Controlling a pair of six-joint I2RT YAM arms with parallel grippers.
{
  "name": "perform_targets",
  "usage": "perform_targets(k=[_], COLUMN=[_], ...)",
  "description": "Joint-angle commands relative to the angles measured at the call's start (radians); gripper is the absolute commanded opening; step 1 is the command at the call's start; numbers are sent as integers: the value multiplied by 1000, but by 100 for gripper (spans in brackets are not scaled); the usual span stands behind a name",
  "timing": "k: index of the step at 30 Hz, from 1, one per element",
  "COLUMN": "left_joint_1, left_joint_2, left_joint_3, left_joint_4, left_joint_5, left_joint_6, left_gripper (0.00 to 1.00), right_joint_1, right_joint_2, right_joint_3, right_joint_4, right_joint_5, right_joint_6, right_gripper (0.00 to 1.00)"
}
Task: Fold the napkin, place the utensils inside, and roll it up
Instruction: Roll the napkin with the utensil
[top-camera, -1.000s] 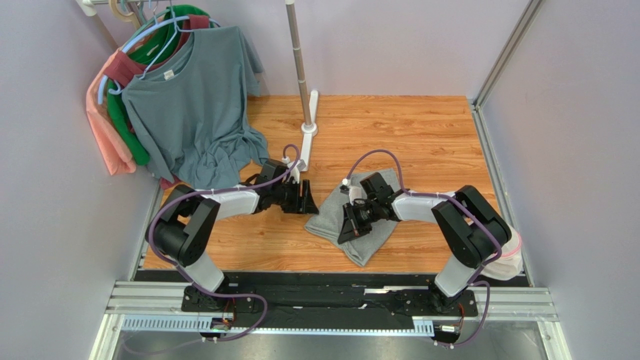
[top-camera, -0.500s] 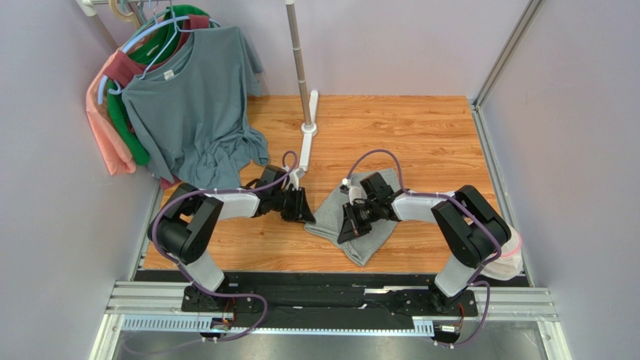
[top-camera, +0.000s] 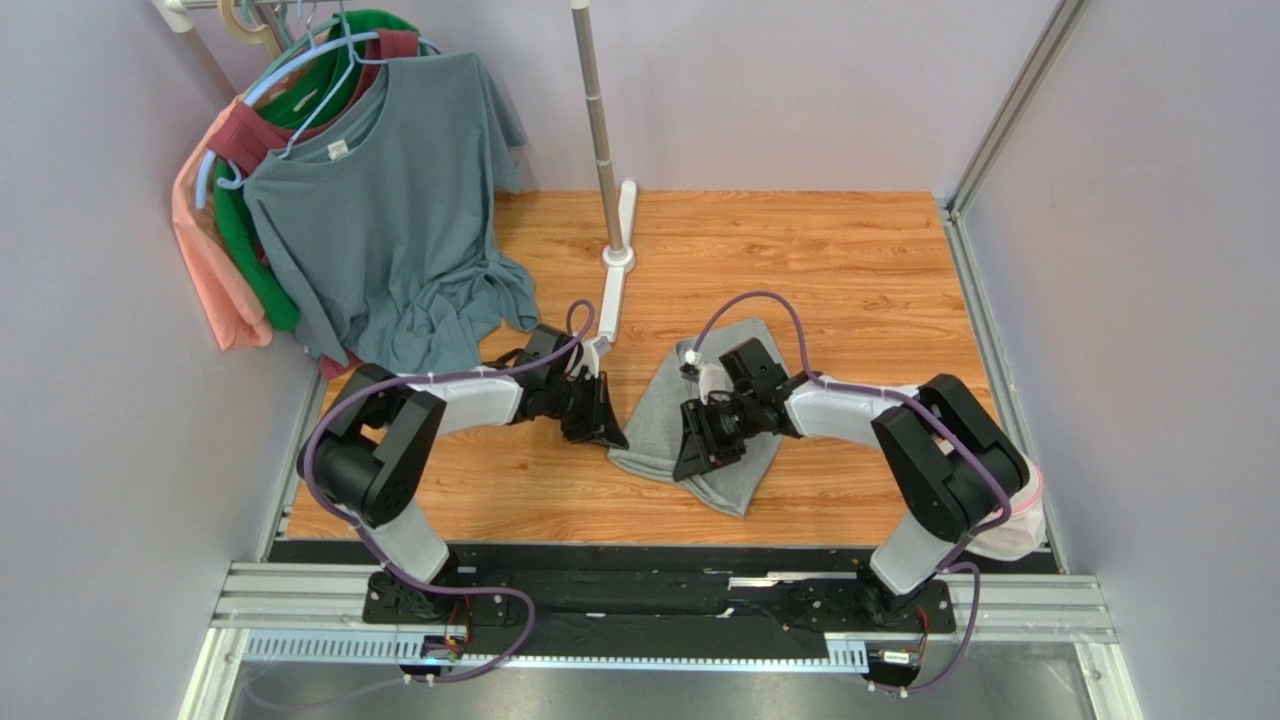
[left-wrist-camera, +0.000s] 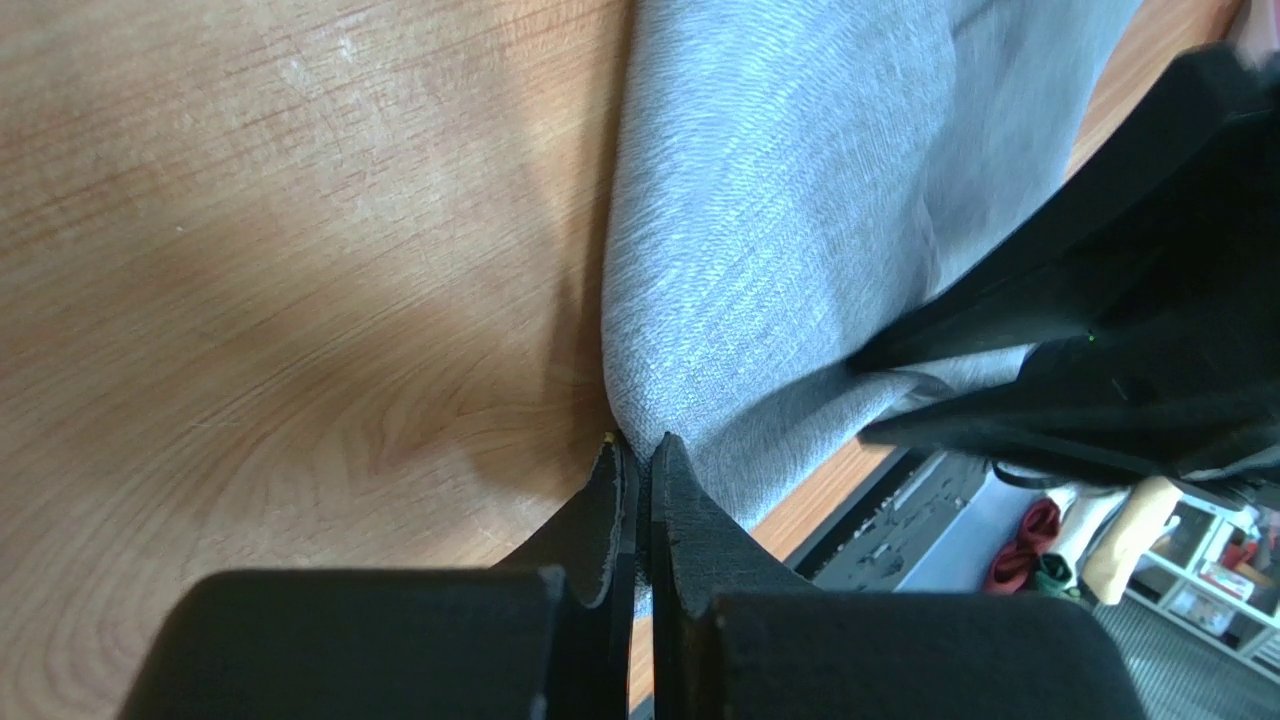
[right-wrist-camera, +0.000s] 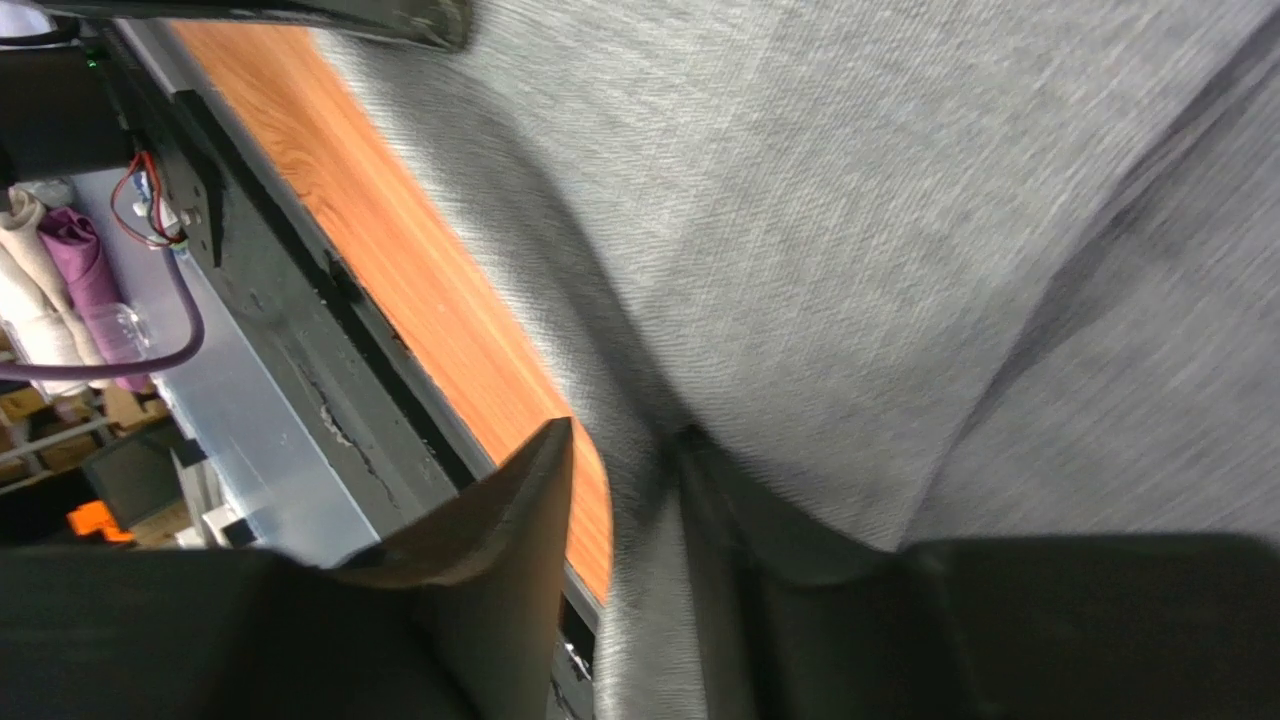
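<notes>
Both hands, left (left-wrist-camera: 636, 468) and right (right-wrist-camera: 624, 465), shifted; one napkin (top-camera: 706, 413) gripped.

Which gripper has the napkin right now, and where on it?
The right gripper pinches a raised fold of the napkin near its front edge. The left gripper is shut beside the napkin's left edge, holding nothing visible.

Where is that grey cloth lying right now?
In the top view, the plain mid-grey cloth napkin lies on the wooden table, centre, towards the near edge, between the left gripper and the right gripper.
</notes>
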Motion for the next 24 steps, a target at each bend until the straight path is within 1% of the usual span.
perform_targets(k=[1,3,5,8,9,11,12,13,14,15,17,21,24], left_joint_1=[-5,-2,4,12,15,21,26,29,34,40,44,50,54], left_joint_2=[14,25,34,52,61,68,75,77,77,78,78,86,91], left_joint_3=[67,78,92,112,117,133,141,150,155,158,169,190,207], left_joint_4=[-135,-152,-161,-169,-172,-192,-203,-219,-224,-229,-243,-270,-293], left_joint_5=[0,3,12,35,38,41,40,37,37,38,44,57,53], left_joint_6=[5,6,6,8,9,21,29,38,40,43,49,63,74], left_gripper=[0,0,0,0,0,0,0,0,0,0,0,0,0], right_joint_1=[-6,9,35,133,200,268,329,355,377,412,469,560,613], right_joint_2=[-99,-137,-193,-255,-272,-309,-321,-332,-343,-343,-335,-267,-225], right_joint_3=[74,109,135,146,126,99,80,44,31,20,-3,6,11], right_joint_4=[-93,-142,-173,-181,-152,-115,-60,-34,-11,21,58,72,92], right_joint_5=[126,166,223,377,492,609,726,762,801,859,921,1052,1103], right_joint_6=[-63,-80,-97,-149,-160,-195,-204,-221,-227,-234,-261,-295,-343], right_gripper=[46,53,55,58,59,59,64,67,67,68,68,69,69])
